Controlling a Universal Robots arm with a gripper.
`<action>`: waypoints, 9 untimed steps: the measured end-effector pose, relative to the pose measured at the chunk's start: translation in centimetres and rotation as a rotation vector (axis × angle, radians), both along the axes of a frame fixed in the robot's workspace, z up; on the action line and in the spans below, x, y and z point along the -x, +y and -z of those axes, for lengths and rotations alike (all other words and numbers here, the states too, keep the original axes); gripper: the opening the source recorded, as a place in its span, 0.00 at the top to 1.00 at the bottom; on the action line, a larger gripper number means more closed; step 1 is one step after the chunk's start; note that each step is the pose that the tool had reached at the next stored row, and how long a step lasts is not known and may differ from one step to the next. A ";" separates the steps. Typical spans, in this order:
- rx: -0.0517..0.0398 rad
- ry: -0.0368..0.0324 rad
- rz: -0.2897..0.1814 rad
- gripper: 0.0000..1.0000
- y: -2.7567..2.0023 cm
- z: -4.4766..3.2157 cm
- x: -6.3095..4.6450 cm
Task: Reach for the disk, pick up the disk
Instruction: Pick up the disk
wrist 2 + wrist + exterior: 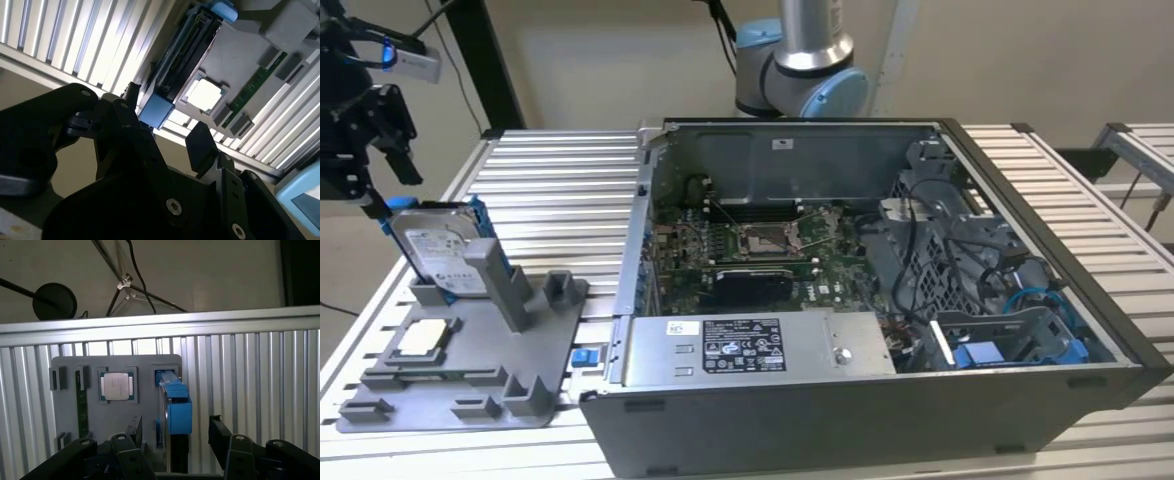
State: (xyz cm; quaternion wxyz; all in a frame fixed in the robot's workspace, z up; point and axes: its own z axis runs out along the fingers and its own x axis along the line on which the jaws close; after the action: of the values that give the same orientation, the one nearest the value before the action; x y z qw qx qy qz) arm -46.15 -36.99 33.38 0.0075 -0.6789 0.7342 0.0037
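Gripper (175,424) released: its two black fingers (134,429) are spread wide with nothing between the pads. In both wrist views the disk (178,410) lines up with the gap between them but sits apart, beyond the tips.

The disk stands on edge in a slot of the grey fixture (480,385), to the exterior view's left of the open computer case (881,400). The wrist views catch it edge-on, showing blue rail and thin metal side, with the label hidden. In the exterior view the label shows, but a grey post (500,280) covers the disk's lower corner.

In the exterior view the gripper hangs above the disk's top, toward the left, partly cut off by the frame edge. Contact with the rail cannot be judged there.

A square silver chip (116,386) lies flat in the fixture beside the disk, with a green strip (82,405) past it. The fixture rests on a slatted table (547,180).
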 end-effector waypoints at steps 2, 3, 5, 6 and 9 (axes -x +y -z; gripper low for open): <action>0.0000 0.0000 0.003 0.00 0.01 0.16 0.0; 0.0000 -0.0001 0.004 0.00 0.01 0.25 0.0; 0.0000 0.0000 0.006 0.00 0.02 0.44 0.0; -0.0001 -0.0001 0.007 0.00 0.02 0.54 0.0; 0.0000 0.0000 0.011 0.00 0.03 0.87 0.0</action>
State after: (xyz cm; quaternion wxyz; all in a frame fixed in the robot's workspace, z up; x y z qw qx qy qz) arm -46.15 -36.96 32.51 0.0075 -0.6750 0.7378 0.0036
